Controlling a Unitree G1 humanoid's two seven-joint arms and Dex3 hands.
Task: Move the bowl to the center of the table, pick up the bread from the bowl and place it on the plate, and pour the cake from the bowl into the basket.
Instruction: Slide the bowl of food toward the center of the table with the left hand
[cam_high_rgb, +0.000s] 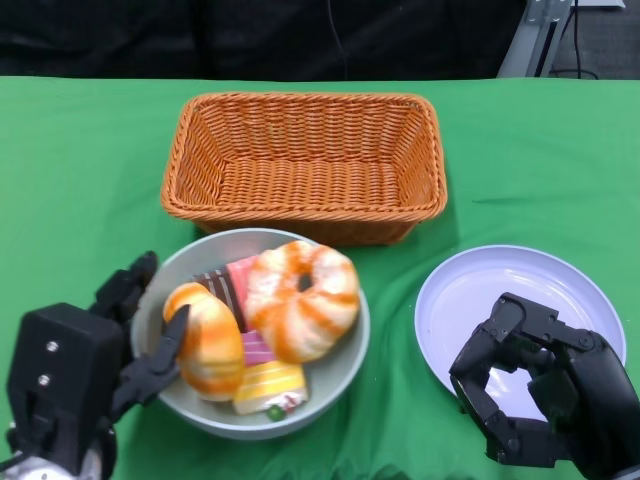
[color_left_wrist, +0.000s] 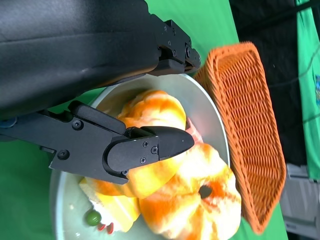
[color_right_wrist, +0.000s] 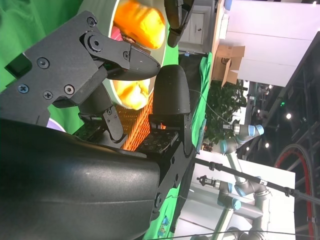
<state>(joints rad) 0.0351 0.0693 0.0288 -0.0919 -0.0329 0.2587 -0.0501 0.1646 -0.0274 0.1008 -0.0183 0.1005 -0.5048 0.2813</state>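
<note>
The grey bowl (cam_high_rgb: 340, 360) sits on the green cloth just in front of the basket (cam_high_rgb: 305, 165). It holds a ring-shaped orange-and-white bread (cam_high_rgb: 300, 300), an oval bread (cam_high_rgb: 205, 345) and cake slices (cam_high_rgb: 268, 388). My left hand (cam_high_rgb: 125, 340) straddles the bowl's left rim, with one finger inside over the oval bread (color_left_wrist: 150, 175) and the others outside the wall. The pale plate (cam_high_rgb: 500, 275) lies to the right. My right hand (cam_high_rgb: 545, 390) hovers over the plate's near edge with its fingers curled and nothing in them.
The wicker basket (color_left_wrist: 245, 125) stands empty behind the bowl, almost touching it. Green cloth covers the whole table. A dark backdrop runs along the far edge, and a metal stand is at the back right.
</note>
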